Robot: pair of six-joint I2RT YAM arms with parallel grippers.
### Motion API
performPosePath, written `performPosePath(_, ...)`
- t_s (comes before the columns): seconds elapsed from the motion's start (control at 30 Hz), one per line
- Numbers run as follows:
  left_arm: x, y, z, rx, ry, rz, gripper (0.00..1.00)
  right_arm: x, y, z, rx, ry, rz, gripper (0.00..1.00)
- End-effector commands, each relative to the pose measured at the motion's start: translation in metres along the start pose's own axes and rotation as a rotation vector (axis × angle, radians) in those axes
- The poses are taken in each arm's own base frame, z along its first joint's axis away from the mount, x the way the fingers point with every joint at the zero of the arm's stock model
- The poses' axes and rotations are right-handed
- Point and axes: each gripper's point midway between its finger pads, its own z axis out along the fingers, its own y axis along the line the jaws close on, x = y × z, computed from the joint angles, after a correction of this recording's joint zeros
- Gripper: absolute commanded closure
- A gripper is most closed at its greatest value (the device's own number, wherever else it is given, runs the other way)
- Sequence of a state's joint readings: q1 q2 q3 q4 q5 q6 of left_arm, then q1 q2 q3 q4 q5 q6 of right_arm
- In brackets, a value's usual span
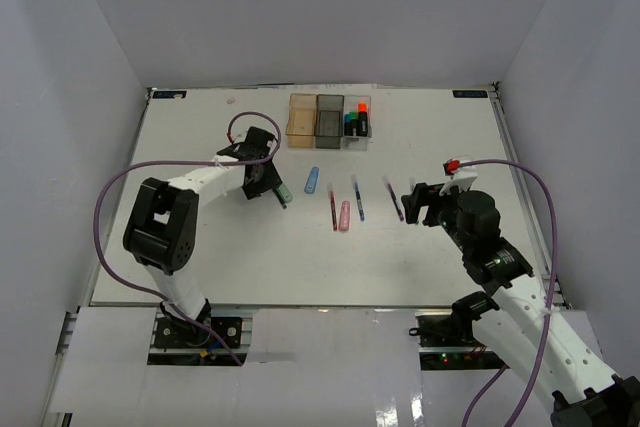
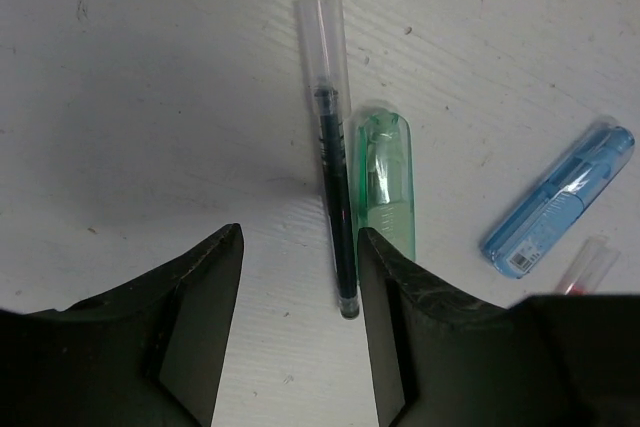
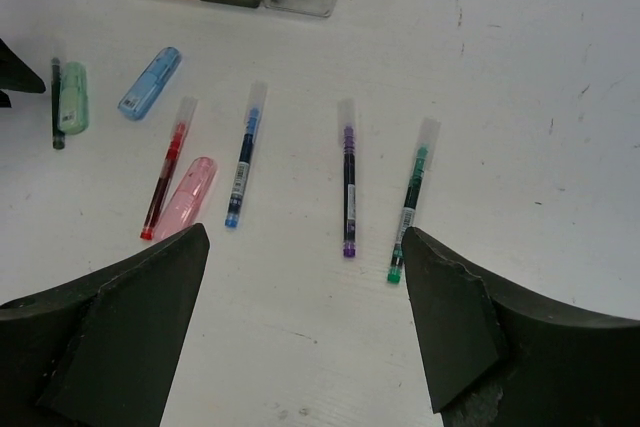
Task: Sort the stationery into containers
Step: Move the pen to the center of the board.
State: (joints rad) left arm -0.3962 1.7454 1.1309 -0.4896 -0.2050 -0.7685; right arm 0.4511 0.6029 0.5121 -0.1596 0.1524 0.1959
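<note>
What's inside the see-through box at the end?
Stubby black highlighters with orange and green caps sit in the clear bin. They're packed together, so I can't count them or see whether anything lies underneath.

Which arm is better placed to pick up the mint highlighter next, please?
Left. The left tool, open, hangs by the mint highlighter; the right tool is over the purple pen and green pen.

Bright, even overhead light; soft shadows, wrist views sharp.
</note>
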Motion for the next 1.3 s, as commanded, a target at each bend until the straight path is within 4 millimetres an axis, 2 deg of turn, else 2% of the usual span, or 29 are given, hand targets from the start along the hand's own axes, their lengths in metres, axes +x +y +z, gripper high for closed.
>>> performPosePath(0.0, -0.015, -0.008, -0.003, -0.009, -0.037, -0.016, 0.40, -0.015, 0.003, 0.001, -0.012, -0.066, 0.007, 0.16)
performPosePath(0.2, -0.014, -0.008, 0.006, -0.029, -0.023, -0.012, 0.45, -0.015, 0.002, 0.000, -0.011, -0.070, 0.008, 0.16)
performPosePath(0.37, -0.005, -0.004, 0.015, -0.047, 0.006, -0.005, 0.49, -0.014, 0.001, 0.000, -0.003, -0.070, 0.008, 0.16)
performPosePath(0.73, 0.005, -0.005, 0.029, -0.058, 0.047, -0.003, 0.50, -0.011, -0.002, 0.002, 0.009, -0.063, 0.007, 0.16)
performPosePath(1.13, 0.003, -0.011, 0.038, -0.056, 0.058, -0.006, 0.53, -0.010, -0.003, 0.002, 0.014, -0.061, 0.007, 0.16)
performPosePath(1.27, -0.003, -0.016, 0.035, -0.047, 0.044, -0.018, 0.53, -0.010, -0.003, 0.002, 0.015, -0.062, 0.009, 0.16)
